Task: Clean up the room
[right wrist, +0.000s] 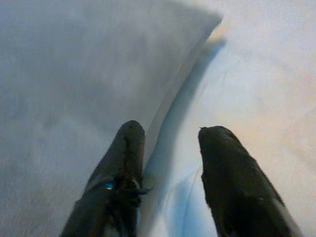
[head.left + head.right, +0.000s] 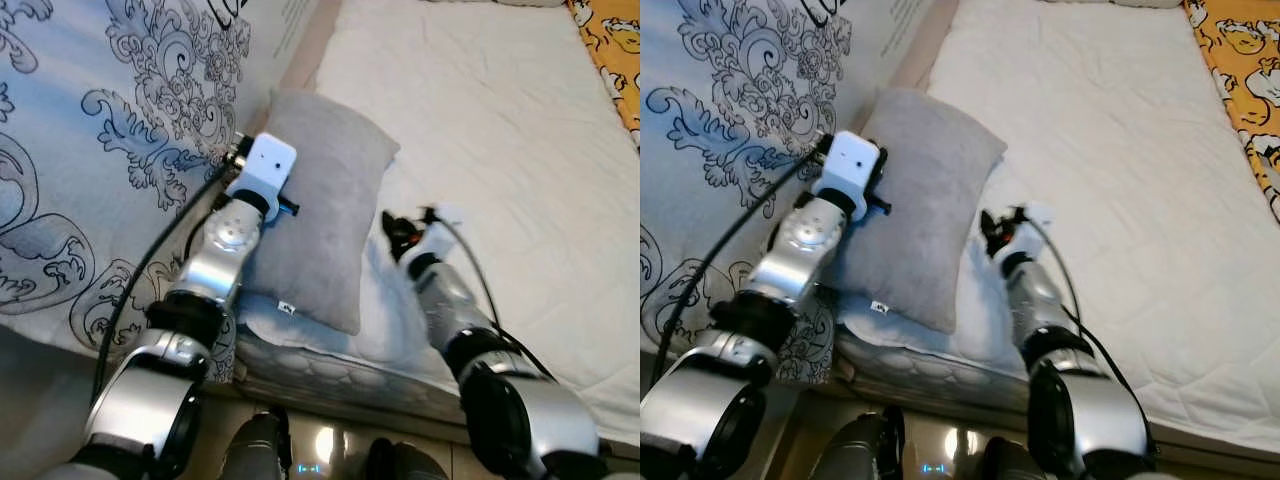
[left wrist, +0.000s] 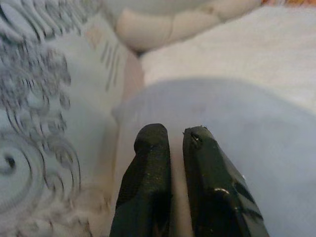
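Observation:
A grey pillow (image 2: 322, 195) lies on the white mattress (image 2: 500, 120), close to the bed's left side. My left gripper (image 3: 175, 132) is at the pillow's left edge, against the patterned cover, with its fingers shut and only a thin slit between them. My right gripper (image 1: 170, 131) is open at the pillow's right edge (image 1: 182, 74). That edge runs between the two fingers, one finger over the grey fabric and the other over the sheet. In the eye views the right gripper (image 2: 397, 232) sits low beside the pillow.
A white cover with a grey swirl pattern (image 2: 100, 150) rises along the left of the bed. Yellow printed fabric (image 2: 615, 50) lies at the far right. A cream cushion (image 3: 163, 24) is beyond the pillow. The mattress's near edge (image 2: 330, 365) is just below the pillow.

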